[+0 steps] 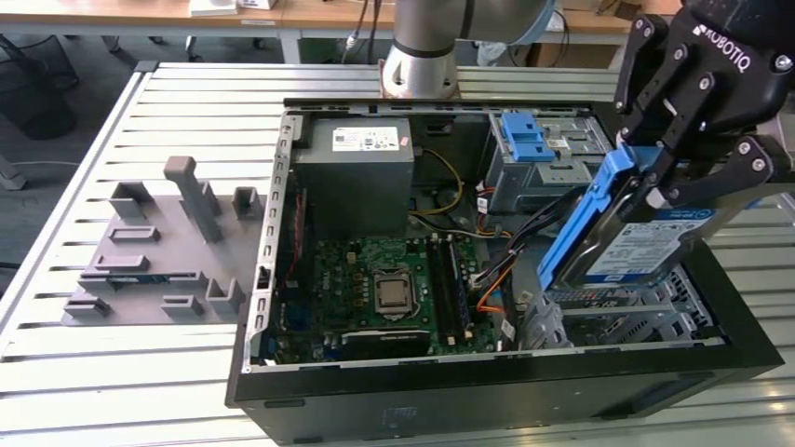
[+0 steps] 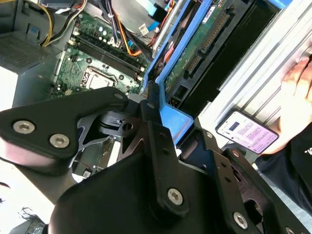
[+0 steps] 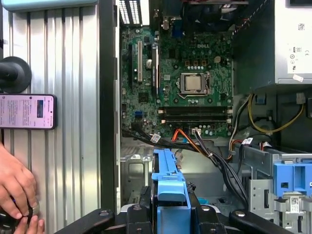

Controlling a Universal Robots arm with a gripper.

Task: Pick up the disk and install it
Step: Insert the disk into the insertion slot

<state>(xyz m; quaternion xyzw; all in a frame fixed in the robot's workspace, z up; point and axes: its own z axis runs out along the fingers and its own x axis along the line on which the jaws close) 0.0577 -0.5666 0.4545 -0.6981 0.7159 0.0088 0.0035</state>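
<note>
The pincer [image 1: 671, 186] is gripping the disk [image 1: 646, 244] by its blue carrier frame, fingers closed on the frame's edges. The disk is hanging tilted above the open computer case [image 1: 497, 396], over the metal drive cage [image 1: 621, 321] at the exterior view's right. Whether its lower edge is touching the cage I cannot tell. The motherboard [image 1: 385, 289] is lying exposed inside the case, beside the grey power supply [image 1: 360, 158]. On the slatted desk [image 1: 174, 391] a grey moulded fixture [image 1: 155, 251] is sitting just beside the case. In the first wrist view a person's hand [image 3: 17, 187] is resting near a phone [image 3: 28, 111].
</note>
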